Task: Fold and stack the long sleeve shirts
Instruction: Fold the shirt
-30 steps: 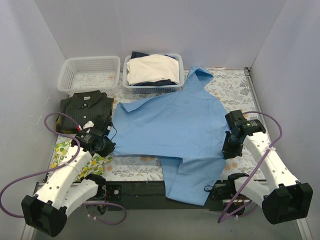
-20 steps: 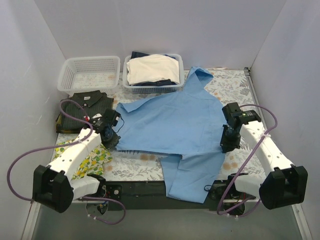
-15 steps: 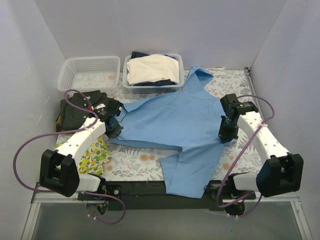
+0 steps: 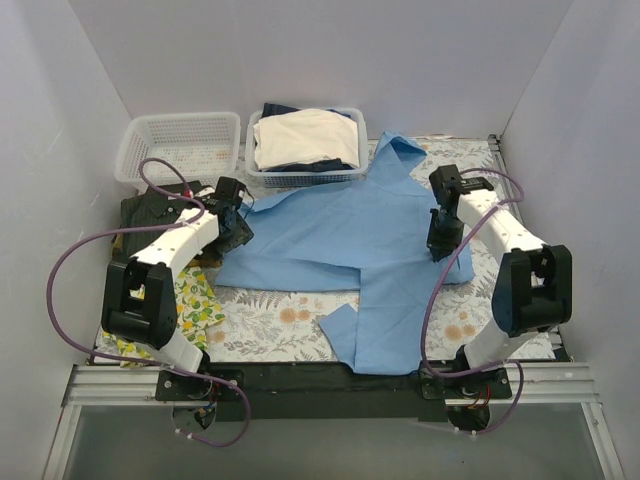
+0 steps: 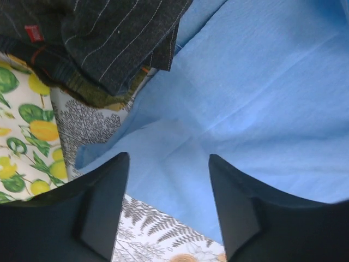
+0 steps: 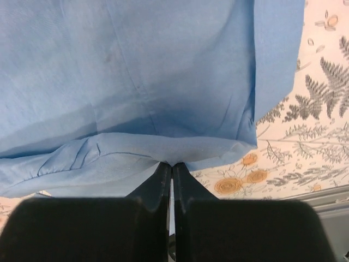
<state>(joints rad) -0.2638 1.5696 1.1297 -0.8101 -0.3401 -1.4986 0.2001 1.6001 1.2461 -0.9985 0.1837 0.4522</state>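
Note:
The light blue long sleeve shirt (image 4: 350, 240) lies spread over the middle of the table, one part trailing toward the near edge. The dark pinstriped shirt (image 4: 150, 212) sits folded at the left, partly under my left arm. My left gripper (image 4: 237, 228) hovers open over the blue shirt's left edge. In the left wrist view its jaws (image 5: 168, 158) stand apart with blue cloth (image 5: 262, 98) below and nothing gripped, the dark shirt (image 5: 109, 33) beside. My right gripper (image 4: 437, 245) is shut on a fold of the blue shirt (image 6: 136, 71) at its right side (image 6: 172, 164).
An empty white basket (image 4: 178, 147) and a basket of cream garments (image 4: 305, 140) stand at the back. A lemon-print cloth (image 4: 195, 300) lies at the near left, under the left arm. A floral cover (image 4: 270, 335) lines the table, with walls close on both sides.
Both arms have swung away from me, dragging the blue shirt's sides toward the back. The left gripper has opened and let go of the cloth. The right one still pinches it.

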